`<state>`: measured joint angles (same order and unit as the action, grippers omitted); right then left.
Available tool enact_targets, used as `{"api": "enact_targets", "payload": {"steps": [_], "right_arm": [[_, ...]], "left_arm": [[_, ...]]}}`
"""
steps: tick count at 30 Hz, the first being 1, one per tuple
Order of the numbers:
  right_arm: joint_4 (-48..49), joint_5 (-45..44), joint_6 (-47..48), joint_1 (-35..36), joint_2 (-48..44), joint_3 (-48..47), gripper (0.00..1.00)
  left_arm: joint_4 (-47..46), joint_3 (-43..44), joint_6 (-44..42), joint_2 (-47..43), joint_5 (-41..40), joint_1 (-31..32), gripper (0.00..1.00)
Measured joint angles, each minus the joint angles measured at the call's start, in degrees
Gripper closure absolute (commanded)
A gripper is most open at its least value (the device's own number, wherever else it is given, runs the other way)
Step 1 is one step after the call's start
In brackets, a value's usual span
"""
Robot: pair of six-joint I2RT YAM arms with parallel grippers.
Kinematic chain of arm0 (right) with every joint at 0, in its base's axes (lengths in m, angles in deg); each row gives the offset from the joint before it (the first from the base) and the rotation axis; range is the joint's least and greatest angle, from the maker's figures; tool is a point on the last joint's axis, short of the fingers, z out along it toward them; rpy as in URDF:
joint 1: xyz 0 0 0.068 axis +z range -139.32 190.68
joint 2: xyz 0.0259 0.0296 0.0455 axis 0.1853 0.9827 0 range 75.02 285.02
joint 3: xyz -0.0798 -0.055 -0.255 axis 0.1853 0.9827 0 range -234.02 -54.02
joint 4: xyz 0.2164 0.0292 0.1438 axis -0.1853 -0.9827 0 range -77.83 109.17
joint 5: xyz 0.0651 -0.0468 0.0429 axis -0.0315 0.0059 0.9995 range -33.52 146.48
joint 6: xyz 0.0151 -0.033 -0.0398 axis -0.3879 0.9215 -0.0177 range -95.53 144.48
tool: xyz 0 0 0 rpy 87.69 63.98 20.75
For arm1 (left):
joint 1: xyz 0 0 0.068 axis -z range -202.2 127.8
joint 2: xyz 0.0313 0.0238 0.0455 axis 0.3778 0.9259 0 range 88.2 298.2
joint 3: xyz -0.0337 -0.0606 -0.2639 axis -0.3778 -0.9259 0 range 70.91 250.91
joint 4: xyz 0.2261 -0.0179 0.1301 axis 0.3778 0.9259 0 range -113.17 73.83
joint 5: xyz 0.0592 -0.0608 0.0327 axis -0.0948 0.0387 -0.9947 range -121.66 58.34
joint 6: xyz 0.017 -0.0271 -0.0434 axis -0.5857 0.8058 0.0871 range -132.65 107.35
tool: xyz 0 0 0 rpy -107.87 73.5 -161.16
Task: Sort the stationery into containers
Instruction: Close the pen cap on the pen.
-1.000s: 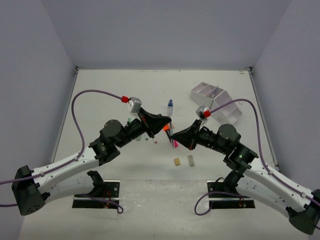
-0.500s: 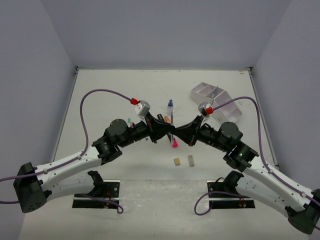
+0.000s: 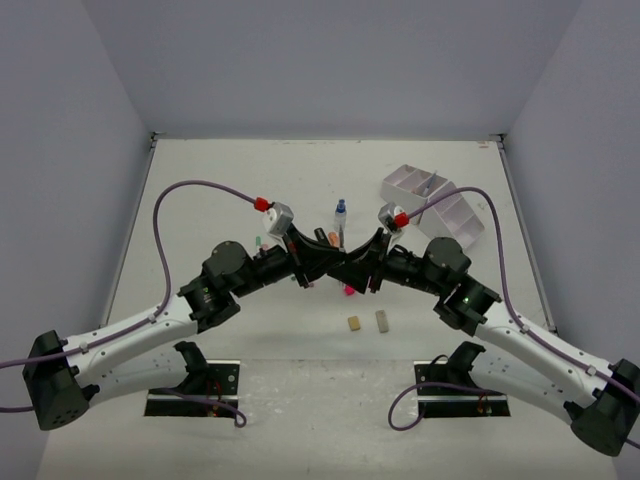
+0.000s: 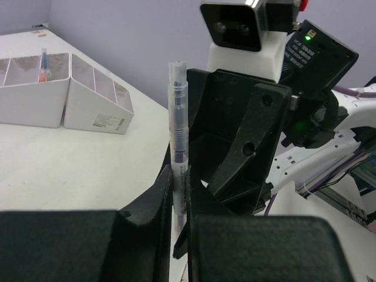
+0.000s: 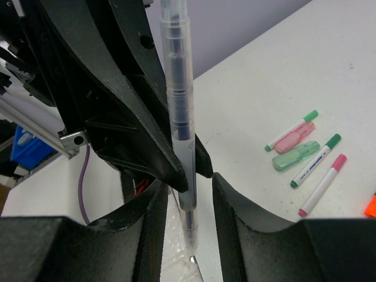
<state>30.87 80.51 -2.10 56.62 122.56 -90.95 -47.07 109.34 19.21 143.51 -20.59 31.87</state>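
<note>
The left gripper (image 4: 179, 197) pinches the clear pen (image 4: 178, 111) upright by its lower barrel; the right gripper (image 5: 189, 187) straddles it, jaws apart. The white organizer (image 3: 452, 222) lies nearer the right arm, so a handover seems due

The organizer (image 3: 432, 205) is sitting at the far right of the table (image 3: 220, 190). Left of it, the bottle (image 3: 340, 212) is standing. Left of the organizer and nearer, the left gripper (image 3: 335, 262) and right gripper (image 3: 352, 266) are facing each other, a pen (image 4: 178, 117) standing upright between their fingers. Nearer still, two erasers (image 3: 354, 323) are lying side by side. Highlighters (image 5: 295, 154) are lying farther left of the organizer.
</note>
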Motion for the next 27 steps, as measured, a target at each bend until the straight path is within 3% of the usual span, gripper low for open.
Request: {"api": "enact_targets", "payload": {"steps": [1, 3, 5, 10, 13, 22, 27], "right_arm": [[0.3, 0.6, -0.1, 0.0, 0.8, 0.0, 0.92], [0.9, 1.8, -0.3, 0.1, 1.8, 0.0, 1.00], [1.4, 2.5, -0.3, 0.3, 2.3, 0.0, 1.00], [1.7, 3.0, -0.4, 0.4, 2.4, 0.0, 1.00], [1.7, 3.2, -0.3, 0.5, 2.4, 0.0, 1.00], [1.2, 4.0, 0.8, 2.4, 2.8, -0.3, 1.00], [0.1, 3.9, 1.5, 3.5, 2.8, -0.9, 1.00]], "left_arm": [[-0.3, -0.1, 0.0, -0.1, 0.2, 0.0, 1.00], [-0.7, -0.4, 0.2, -0.2, 0.4, 0.0, 1.00], [-0.9, -0.6, 0.4, -0.3, 0.6, 0.0, 0.92], [-0.3, -0.7, -0.1, -0.9, -0.3, 0.0, 0.54], [1.2, -0.5, -1.0, -1.7, -1.5, 0.0, 0.42], [7.0, 6.5, -4.4, -2.5, -5.0, 0.0, 0.42], [7.6, 8.7, -5.0, -2.5, -5.6, 0.0, 0.56]]}}
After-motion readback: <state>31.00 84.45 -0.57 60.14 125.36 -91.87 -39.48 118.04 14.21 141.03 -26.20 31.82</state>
